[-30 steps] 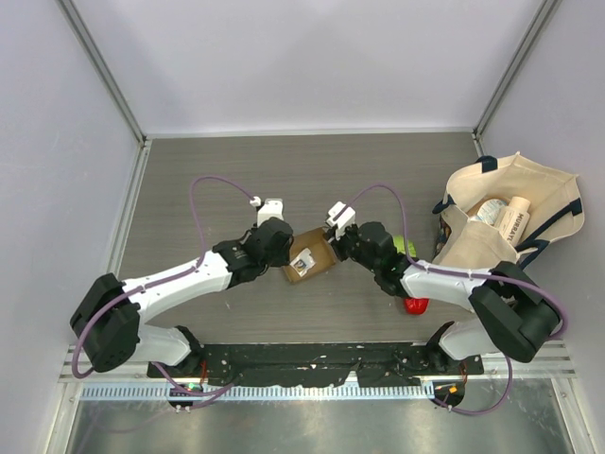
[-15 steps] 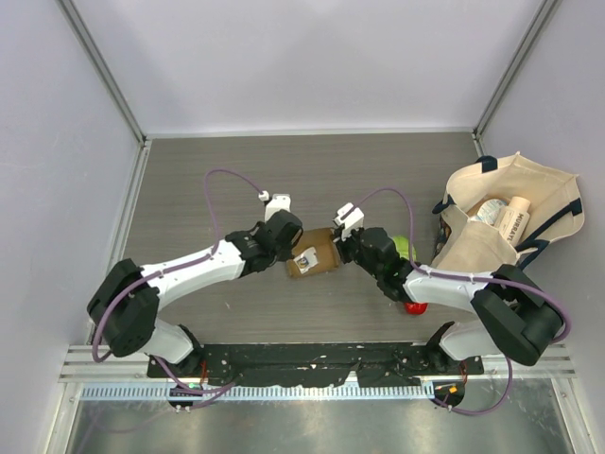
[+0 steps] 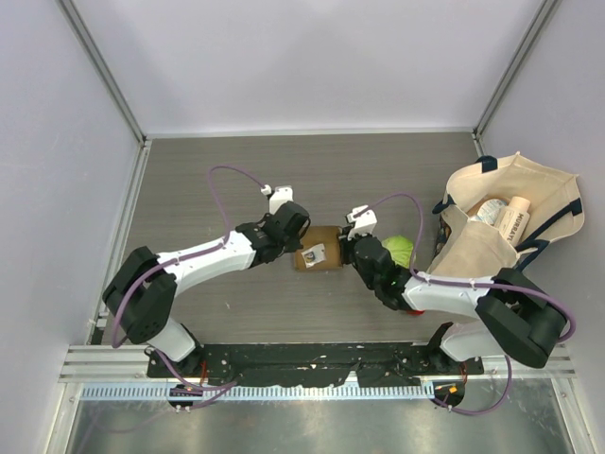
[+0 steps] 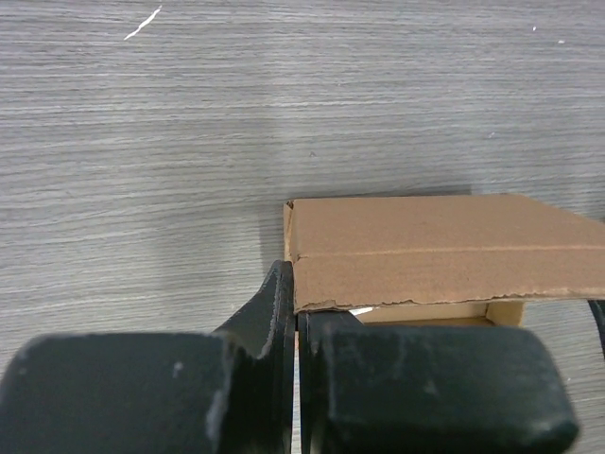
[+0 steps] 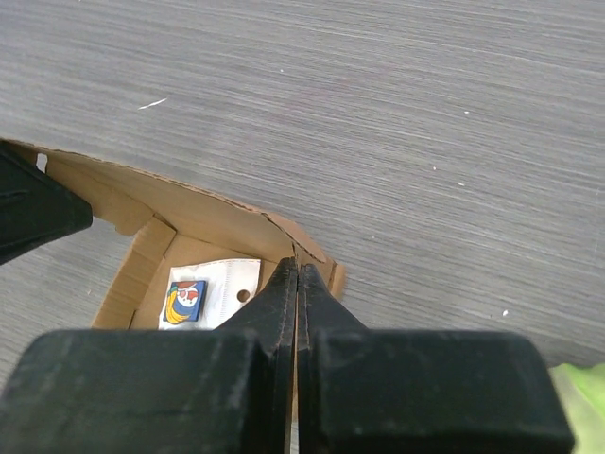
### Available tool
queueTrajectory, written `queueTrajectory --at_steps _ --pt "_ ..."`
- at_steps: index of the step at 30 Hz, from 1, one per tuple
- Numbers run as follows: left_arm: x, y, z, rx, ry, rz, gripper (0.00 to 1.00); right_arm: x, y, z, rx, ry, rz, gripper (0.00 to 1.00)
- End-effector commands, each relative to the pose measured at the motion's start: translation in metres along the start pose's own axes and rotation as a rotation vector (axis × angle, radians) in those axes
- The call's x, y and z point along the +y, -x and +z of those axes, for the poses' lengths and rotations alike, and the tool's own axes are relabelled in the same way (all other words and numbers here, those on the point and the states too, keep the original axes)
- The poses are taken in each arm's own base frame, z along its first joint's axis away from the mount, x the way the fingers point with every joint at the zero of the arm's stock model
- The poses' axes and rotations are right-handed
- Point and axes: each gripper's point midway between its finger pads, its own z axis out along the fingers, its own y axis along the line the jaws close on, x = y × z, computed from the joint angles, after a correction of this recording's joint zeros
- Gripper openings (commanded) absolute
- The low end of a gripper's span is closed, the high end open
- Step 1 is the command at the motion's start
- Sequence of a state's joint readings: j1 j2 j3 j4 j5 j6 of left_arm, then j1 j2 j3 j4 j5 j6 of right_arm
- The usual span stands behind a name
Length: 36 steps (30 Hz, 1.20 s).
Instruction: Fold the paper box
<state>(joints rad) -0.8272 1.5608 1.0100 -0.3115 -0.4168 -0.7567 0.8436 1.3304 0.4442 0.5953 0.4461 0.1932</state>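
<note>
Where the paper box (image 5: 189, 216) gapes, a pictured label (image 5: 210, 291) inside is unreadable.

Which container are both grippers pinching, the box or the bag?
The small brown paper box at centre; the cream tote bag sits untouched at the right.

Fixed overhead view; two close wrist views, paper box (image 4: 425, 241) common to all.

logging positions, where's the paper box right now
In the top view the paper box sits mid-table, held between the left gripper and right gripper, with the green cabbage further right.
</note>
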Motion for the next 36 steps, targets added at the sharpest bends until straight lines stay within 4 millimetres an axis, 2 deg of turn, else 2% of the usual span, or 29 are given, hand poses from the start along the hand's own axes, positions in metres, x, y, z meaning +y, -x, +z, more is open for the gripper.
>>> queueTrajectory --at_steps 1,10,12,17,28,36 --pt "-0.024 0.019 0.001 -0.055 -0.067 -0.103 0.0 0.004 0.028 0.0 -0.115 -0.063 0.151 0.0" --pt "-0.026 0.014 0.001 -0.09 -0.086 -0.114 0.0 -0.003 0.004 -0.004 -0.092 -0.102 0.161 0.0" --pt "-0.026 0.005 0.001 -0.091 -0.086 -0.098 0.0 -0.005 -0.006 -0.005 -0.081 -0.108 0.152 0.0" --pt "-0.024 -0.008 -0.001 -0.117 -0.077 -0.051 0.0 -0.004 -0.016 -0.011 -0.088 -0.11 0.154 0.0" --pt "0.001 -0.036 -0.003 -0.118 -0.027 0.0 0.0 -0.003 -0.03 -0.021 -0.091 -0.102 0.164 0.0" --pt "0.004 -0.047 -0.004 -0.13 -0.026 0.045 0.0 0.003 -0.041 -0.028 -0.079 -0.097 0.154 0.0"
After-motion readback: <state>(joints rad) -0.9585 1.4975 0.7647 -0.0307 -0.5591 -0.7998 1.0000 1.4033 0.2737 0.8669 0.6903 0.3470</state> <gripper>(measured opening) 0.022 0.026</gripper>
